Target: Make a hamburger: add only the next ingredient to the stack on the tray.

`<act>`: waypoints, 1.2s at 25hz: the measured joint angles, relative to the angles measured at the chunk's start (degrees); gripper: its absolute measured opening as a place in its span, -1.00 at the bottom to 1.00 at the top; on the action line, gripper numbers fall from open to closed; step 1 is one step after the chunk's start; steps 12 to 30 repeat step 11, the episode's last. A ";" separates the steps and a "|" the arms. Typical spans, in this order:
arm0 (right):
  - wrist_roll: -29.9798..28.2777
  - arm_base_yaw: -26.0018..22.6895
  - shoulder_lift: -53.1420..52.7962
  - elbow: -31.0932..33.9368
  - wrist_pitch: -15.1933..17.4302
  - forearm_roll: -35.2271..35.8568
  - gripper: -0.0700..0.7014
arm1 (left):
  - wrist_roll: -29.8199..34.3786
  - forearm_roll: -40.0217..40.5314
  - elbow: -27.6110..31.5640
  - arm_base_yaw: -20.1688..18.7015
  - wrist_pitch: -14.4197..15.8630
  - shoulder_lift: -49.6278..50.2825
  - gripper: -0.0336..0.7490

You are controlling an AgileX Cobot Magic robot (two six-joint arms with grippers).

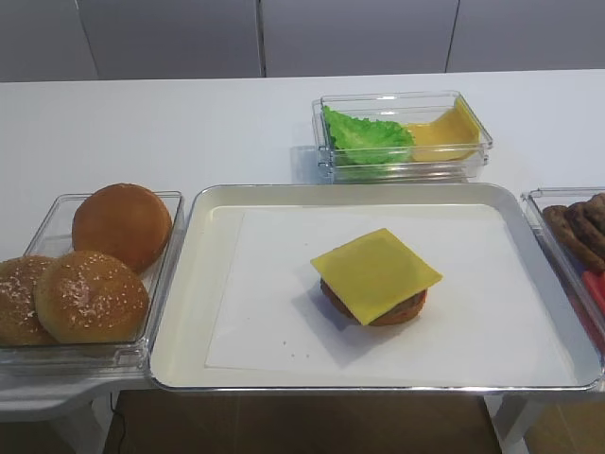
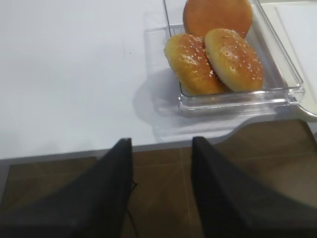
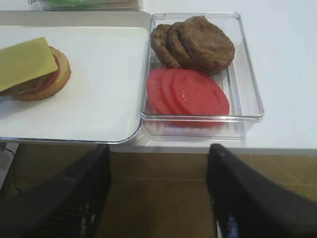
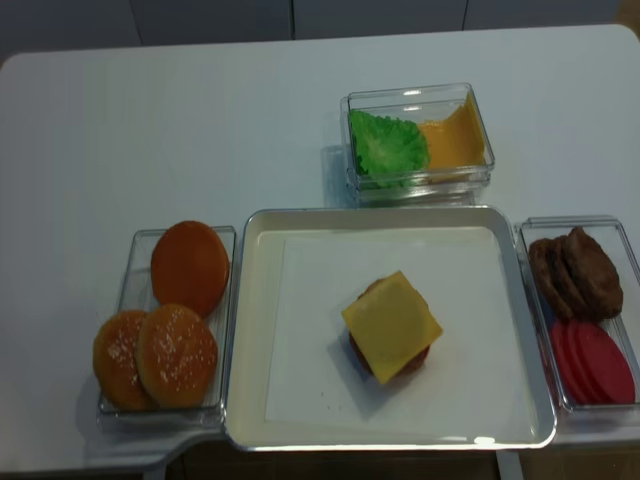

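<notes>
A square slice of yellow cheese (image 1: pixel 376 273) lies flat on top of the burger stack (image 1: pixel 397 309) near the middle of the metal tray (image 1: pixel 176 312), its corners overhanging the patty, with the tan bun half and a red rim showing beneath. The tray's white paper liner (image 1: pixel 274 312) spreads under the stack. Neither arm appears in the two overhead views. In the right wrist view, the right gripper (image 3: pixel 158 193) hangs below the table edge with its dark fingers (image 3: pixel 250 196) spread wide and nothing between them, in front of a clear bin (image 3: pixel 247 79) of brown patties (image 3: pixel 203 42) and red tomato slices (image 3: pixel 190 91) just beside the tray. In the left wrist view, the left gripper (image 2: pixel 162 191) likewise sits off the table edge, fingers (image 2: pixel 89 198) apart and empty, facing a clear bin (image 2: pixel 237 101) of sesame buns (image 2: pixel 233 59). Behind the tray, a third bin (image 1: pixel 405 132) holds a green lettuce leaf (image 1: pixel 367 135) and more yellow cheese slices (image 1: pixel 444 130).
</notes>
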 joint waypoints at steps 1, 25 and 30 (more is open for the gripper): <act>0.00 0.00 0.00 0.00 0.00 0.13 0.37 | 0.00 0.00 0.00 0.00 0.00 0.00 -0.15; 0.00 0.00 0.00 0.00 -0.33 0.34 0.37 | 0.00 0.00 0.00 0.00 0.00 0.00 -0.15; 0.00 0.00 0.00 0.00 -0.33 0.34 0.37 | 0.00 0.00 0.00 0.00 0.00 0.00 -0.15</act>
